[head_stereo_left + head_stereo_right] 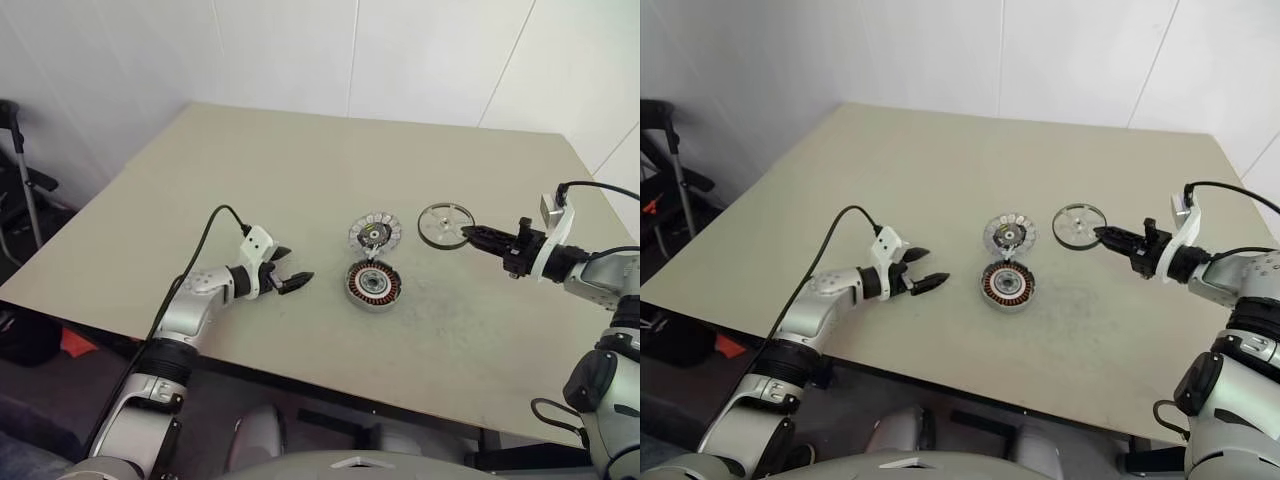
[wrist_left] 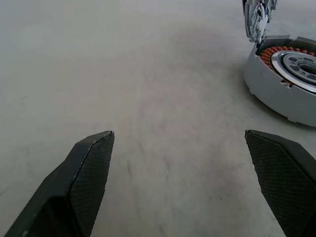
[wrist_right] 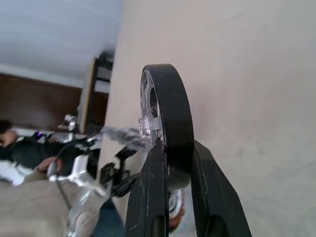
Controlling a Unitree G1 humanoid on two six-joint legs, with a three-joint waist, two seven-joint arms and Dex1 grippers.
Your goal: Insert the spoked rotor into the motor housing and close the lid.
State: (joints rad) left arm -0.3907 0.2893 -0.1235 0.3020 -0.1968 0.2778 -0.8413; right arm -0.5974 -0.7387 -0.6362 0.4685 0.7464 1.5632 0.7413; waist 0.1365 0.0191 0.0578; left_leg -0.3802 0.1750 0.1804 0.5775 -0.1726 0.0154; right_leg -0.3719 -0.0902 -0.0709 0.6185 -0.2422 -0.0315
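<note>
Rotor clamped in right hand, carried clear of the open housing

Head views: right hand (image 1: 470,235) pinched on the rim of the spoked rotor (image 1: 445,224); motor housing (image 1: 372,286) lies on the desk (image 1: 300,180) at about 8 o'clock from the rotor, its lid (image 1: 374,234) standing up behind. Left hand (image 1: 285,270), fingers spread and holding nothing, is at 9 o'clock of the housing, nearer to it. Left wrist view: housing (image 2: 286,79) just beyond the spread fingers. Right wrist view: rotor (image 3: 165,118) edge-on between the fingers (image 3: 150,197).

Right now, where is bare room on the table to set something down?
The far half of the table, behind the lid, is bare. So is the near edge before the motor housing. It is crowded between the left gripper and the spoked rotor.
</note>
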